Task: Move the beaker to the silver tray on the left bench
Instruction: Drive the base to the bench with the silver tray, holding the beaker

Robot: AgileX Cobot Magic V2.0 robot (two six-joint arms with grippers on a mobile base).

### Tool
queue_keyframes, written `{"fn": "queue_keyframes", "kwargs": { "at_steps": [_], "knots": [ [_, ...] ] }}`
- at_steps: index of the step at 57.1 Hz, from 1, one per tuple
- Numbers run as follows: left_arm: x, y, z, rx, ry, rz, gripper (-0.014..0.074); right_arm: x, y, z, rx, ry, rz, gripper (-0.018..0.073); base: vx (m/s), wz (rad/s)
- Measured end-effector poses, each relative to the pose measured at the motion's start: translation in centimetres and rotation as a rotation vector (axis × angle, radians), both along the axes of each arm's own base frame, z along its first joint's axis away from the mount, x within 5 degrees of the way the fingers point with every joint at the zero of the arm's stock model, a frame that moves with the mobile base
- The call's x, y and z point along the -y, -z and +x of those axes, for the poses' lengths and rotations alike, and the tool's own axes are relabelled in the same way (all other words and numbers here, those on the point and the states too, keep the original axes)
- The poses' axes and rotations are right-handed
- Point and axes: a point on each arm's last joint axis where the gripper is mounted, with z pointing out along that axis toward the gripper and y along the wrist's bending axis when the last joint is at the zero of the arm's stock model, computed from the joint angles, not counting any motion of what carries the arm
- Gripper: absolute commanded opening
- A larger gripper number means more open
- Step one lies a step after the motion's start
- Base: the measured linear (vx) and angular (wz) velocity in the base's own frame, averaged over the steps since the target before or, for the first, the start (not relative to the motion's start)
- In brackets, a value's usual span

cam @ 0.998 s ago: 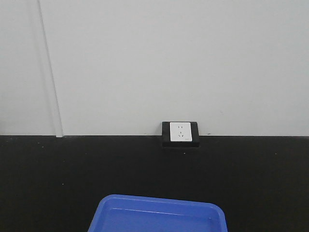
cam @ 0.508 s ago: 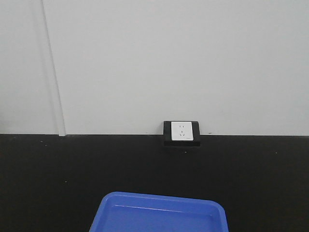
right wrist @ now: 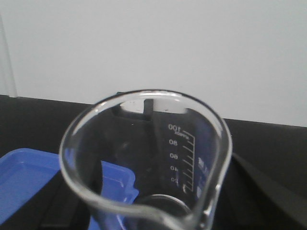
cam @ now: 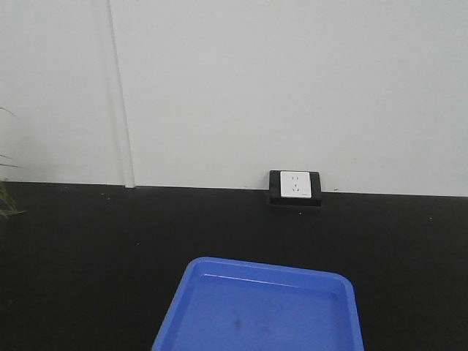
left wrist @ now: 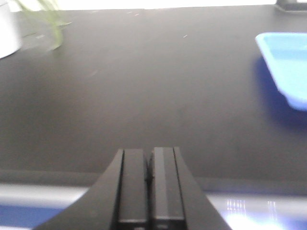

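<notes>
Right gripper (right wrist: 158, 211): clamped on the beaker (right wrist: 144, 143), which sits upright between its fingers, rim close to the wrist camera. Blue tray (right wrist: 24, 182) lies below and left of this hand. Left gripper (left wrist: 149, 187): fingers pressed together, holding nothing, above the black bench (left wrist: 144, 86); tray ahead to its right.

Lab, by the look. Black matte bench (cam: 110, 248) runs along a plain white panelled wall (cam: 292, 88). Socket (cam: 295, 186) in a black box sits at the bench's back edge, just right of centre in the front view. Blue plastic tray (cam: 270, 268) at 6 o'clock. Clear glass beaker (right wrist: 184, 153) with printed graduations up to 100 fills the right wrist view. Green leaves (cam: 6, 201) at 9 o'clock.
</notes>
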Motion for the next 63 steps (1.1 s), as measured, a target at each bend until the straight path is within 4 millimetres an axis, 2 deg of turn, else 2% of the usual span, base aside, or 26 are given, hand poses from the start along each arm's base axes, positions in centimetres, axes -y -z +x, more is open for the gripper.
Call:
{"fn": "queue_keyframes", "kwargs": {
  "at_steps": [63],
  "knots": [
    [0.0,0.0,0.0,0.0,0.0,0.0,0.0001,0.0,0.01,0.0,-0.002,0.0,0.002,-0.0006,-0.35,0.31]
  ]
}}
